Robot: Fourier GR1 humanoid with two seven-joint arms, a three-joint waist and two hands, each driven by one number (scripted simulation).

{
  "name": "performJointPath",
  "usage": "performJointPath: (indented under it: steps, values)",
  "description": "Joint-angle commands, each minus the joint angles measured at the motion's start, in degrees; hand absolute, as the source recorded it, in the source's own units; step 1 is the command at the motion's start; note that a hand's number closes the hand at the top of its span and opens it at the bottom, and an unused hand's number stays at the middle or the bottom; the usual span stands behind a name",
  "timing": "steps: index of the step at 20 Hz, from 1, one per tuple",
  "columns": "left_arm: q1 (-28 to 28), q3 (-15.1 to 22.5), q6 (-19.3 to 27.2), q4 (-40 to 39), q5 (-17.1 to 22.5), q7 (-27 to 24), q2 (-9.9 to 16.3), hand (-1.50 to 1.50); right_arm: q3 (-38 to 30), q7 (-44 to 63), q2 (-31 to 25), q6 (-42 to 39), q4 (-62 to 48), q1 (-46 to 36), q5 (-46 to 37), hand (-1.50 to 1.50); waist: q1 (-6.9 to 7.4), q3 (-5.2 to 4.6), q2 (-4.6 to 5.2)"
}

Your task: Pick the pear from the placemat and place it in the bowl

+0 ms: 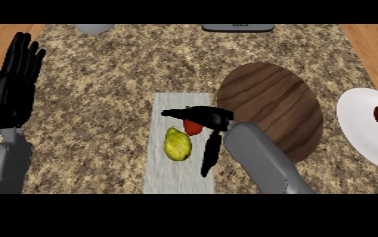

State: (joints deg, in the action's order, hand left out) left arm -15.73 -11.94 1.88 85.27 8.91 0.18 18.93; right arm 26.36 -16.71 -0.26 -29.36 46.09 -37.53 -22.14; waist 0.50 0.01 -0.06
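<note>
The yellow-green pear (177,145) lies on the grey placemat (166,176) in the middle of the counter. My right hand (209,118) hovers just above and to the right of it, open. Its fingers reach left over the mat and its thumb points down along the pear's right side, not closed round it. A small red thing (192,127) shows right under the palm, partly hidden. The brown wooden bowl (277,106) sits to the right of the mat, behind my right forearm. My left hand (18,78) rests open at the left edge, fingers up.
A white plate (358,126) with something red at its edge stands at the far right. A pale grey object (94,28) and a dark flat one (238,27) sit at the counter's back edge. Wood shows beyond the speckled stone top at both upper corners.
</note>
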Motion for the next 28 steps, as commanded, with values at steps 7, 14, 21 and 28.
performJointPath:
  steps: [7,14,21,28]
  values:
    - [2.1,-1.7,-2.1,0.9,0.8,-1.4,-0.1,0.0,8.9,3.1,0.2,5.5,-4.6,-1.1,5.7,-1.5,0.59,0.0,0.21]
    - [3.3,0.2,-1.0,1.0,-1.5,-2.3,-2.4,0.0,12.5,-1.3,0.2,9.8,-10.2,-1.5,6.6,-1.5,0.71,0.01,0.3]
    - [1.5,-0.1,-1.6,2.3,-0.8,-0.1,-1.8,0.0,17.1,-6.5,0.2,18.9,-11.8,-2.4,11.5,1.5,1.37,0.04,0.37]
    - [-0.5,-0.7,-0.7,0.1,-1.5,0.9,-1.5,0.0,12.5,-13.4,-11.5,14.7,-12.8,-8.5,9.7,1.5,0.19,0.02,0.32]
